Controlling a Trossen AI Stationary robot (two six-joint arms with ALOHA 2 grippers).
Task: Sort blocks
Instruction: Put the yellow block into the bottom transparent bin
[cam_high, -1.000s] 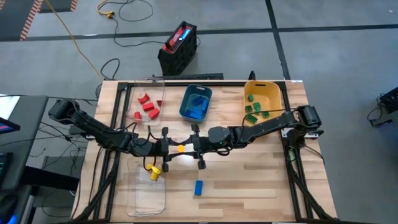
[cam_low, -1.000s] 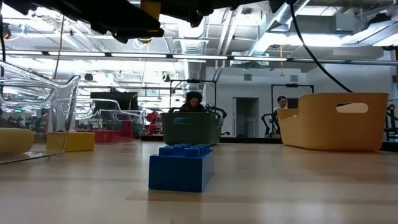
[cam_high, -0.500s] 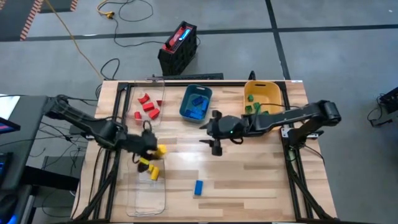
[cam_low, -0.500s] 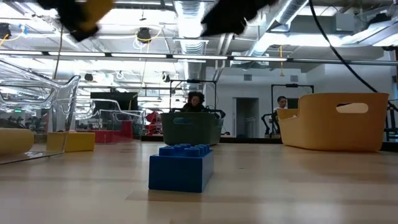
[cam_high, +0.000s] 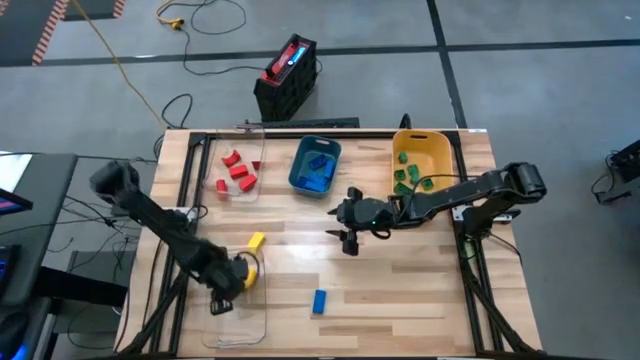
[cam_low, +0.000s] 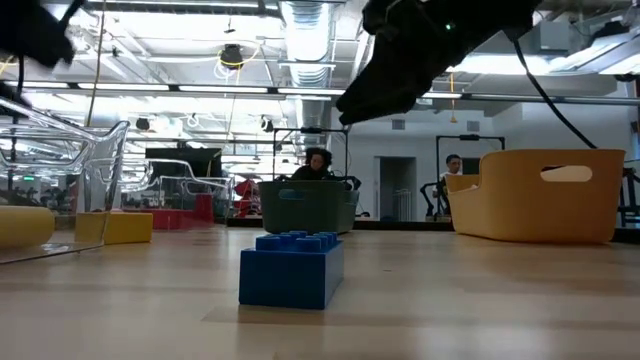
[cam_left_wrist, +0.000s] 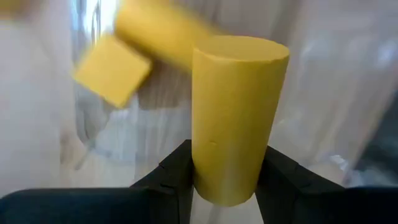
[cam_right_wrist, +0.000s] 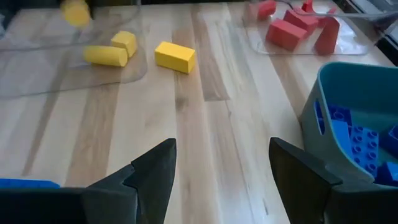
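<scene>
My left pincer (cam_left_wrist: 227, 180) holds a yellow cylinder (cam_left_wrist: 236, 115) roughly level between its two fingers, above the clear tray (cam_high: 232, 320) at the near left of the desk (cam_high: 400, 290). A yellow brick (cam_high: 248, 279) already lies in that tray, and another yellow brick (cam_high: 256, 241) lies on the bare wood just beyond the tray's far edge. My right pincer (cam_right_wrist: 217, 171) hangs wide and empty over the middle of the desk, just near of the teal bin (cam_high: 315, 165). A lone blue brick (cam_high: 319, 301) sits on the near part of the desk, well apart from both pincers. More blue bricks (cam_high: 318, 172) fill the teal bin, red bricks (cam_high: 238, 172) lie in the far clear tray (cam_high: 200, 165), and green bricks (cam_high: 406, 178) rest in the yellow bin (cam_high: 435, 150) at the far right.
</scene>
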